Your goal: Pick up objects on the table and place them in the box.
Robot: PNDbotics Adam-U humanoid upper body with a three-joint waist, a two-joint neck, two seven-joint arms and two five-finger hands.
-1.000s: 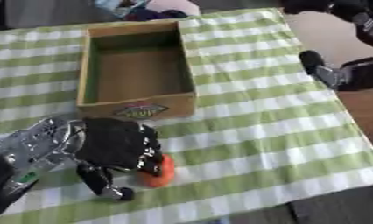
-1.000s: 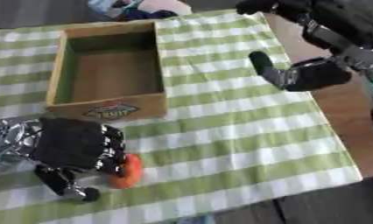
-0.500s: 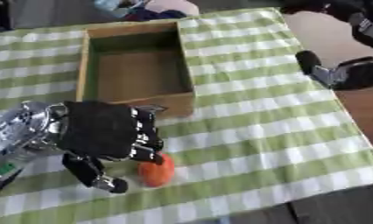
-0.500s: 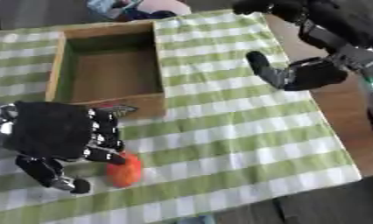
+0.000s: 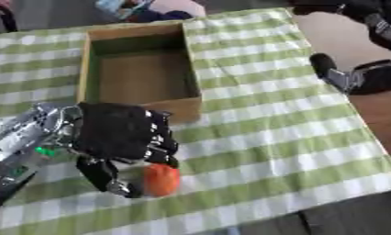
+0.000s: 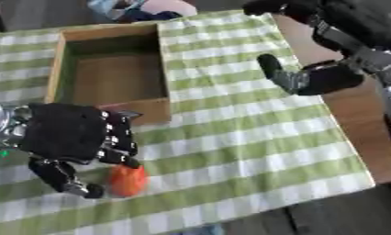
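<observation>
Pretty even, soft daylight, no glare; everything's a bit blurry (left hand (image 5: 118, 133) especially smeared), shadows faint.

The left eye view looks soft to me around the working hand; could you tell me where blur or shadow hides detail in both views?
Left eye view: left hand smeared, its fingers merging over the orange object; box interior shaded. Right eye view: right hand soft-edged, hanging above the tablecloth.

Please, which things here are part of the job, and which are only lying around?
Job: orange object, not held, beneath the left hand's open fingers; box, with nothing visible inside; checked cloth under both.

Not the job: coloured items past the far edge; right hand, idle at the right.
</observation>
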